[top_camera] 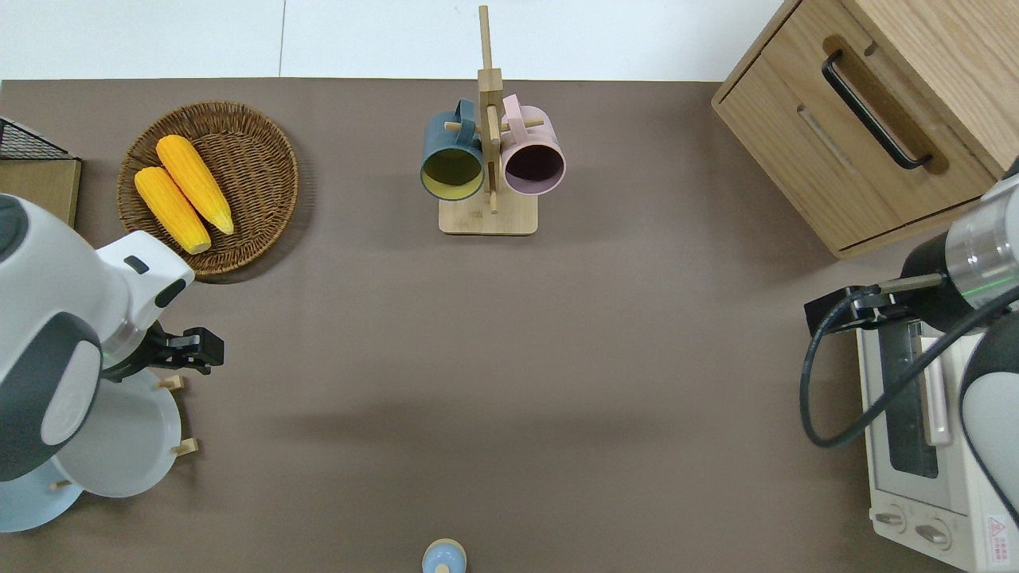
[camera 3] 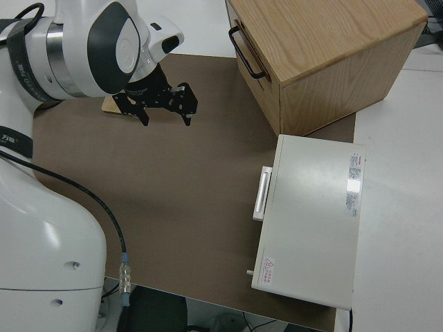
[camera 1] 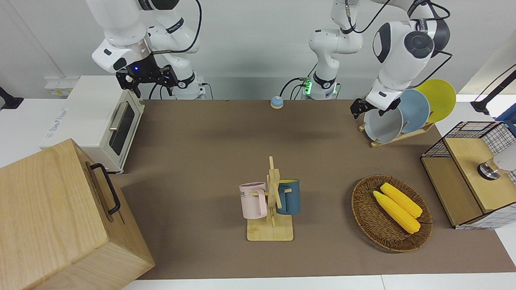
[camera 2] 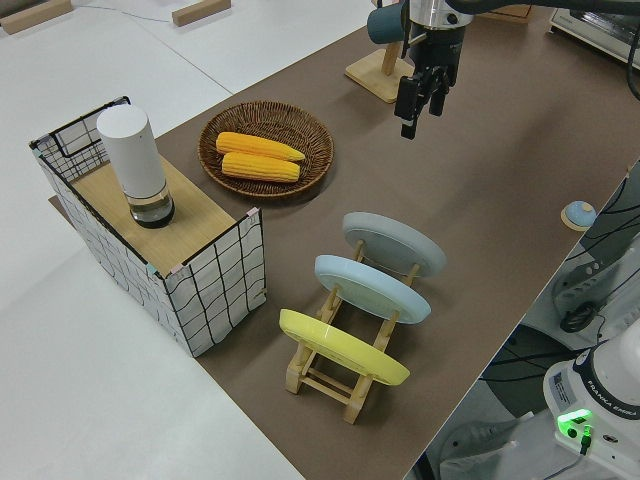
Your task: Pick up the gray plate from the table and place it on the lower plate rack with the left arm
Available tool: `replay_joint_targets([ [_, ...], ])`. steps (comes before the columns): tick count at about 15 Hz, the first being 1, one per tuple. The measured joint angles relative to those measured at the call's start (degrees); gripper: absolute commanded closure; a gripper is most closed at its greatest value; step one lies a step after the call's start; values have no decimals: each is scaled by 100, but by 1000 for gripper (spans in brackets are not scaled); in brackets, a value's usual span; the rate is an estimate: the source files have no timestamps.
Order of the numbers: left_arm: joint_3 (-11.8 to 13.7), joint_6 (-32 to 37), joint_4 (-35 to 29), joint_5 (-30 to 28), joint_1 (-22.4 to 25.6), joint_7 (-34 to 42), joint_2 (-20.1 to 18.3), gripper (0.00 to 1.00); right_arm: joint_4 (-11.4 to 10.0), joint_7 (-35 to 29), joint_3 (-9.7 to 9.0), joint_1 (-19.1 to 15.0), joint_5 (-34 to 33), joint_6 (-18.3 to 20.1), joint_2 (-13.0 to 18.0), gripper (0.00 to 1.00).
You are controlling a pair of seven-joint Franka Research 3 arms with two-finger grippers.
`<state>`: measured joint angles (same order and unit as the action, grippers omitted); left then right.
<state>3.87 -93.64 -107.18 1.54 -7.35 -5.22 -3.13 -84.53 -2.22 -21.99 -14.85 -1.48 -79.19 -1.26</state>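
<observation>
The gray plate [camera 1: 383, 124] stands tilted in the lower plate rack [camera 1: 397, 137], in the slot farthest from the robots, with the light blue plate [camera 1: 416, 109] in the next slot and the yellow plate [camera 1: 440, 98] in the slot nearest the robots. On the overhead view the rack sits at about eight o'clock on the brown table [top_camera: 509, 358], toward the left arm's end. The left gripper [camera 2: 417, 98] hangs in the air with its fingers spread apart and nothing between them; in the overhead view it is over the rack's farther edge, just past the gray plate's rim. From there, the wicker basket [top_camera: 239, 143] with two corn cobs [top_camera: 183, 203] lies toward twelve o'clock, farther from the robots. The mug stand [top_camera: 487, 207] with a dark blue mug [top_camera: 450, 159] and a pink mug [top_camera: 535, 157] is at the table's twelve o'clock. The right arm is parked, its gripper [camera 3: 166, 105] open and empty.
</observation>
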Motion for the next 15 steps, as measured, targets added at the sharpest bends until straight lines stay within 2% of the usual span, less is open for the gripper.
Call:
replay_joint_targets([
  [3,49,-13,250,-340,20,132,-75,7,0,0,0,0,0,0,0,17],
  [9,0,-17,816,-365,17,171,-135,7,0,0,0,0,0,0,0,17],
  [15,-27,-8,1021,-378,6,172,-124,7,0,0,0,0,0,0,0,17],
])
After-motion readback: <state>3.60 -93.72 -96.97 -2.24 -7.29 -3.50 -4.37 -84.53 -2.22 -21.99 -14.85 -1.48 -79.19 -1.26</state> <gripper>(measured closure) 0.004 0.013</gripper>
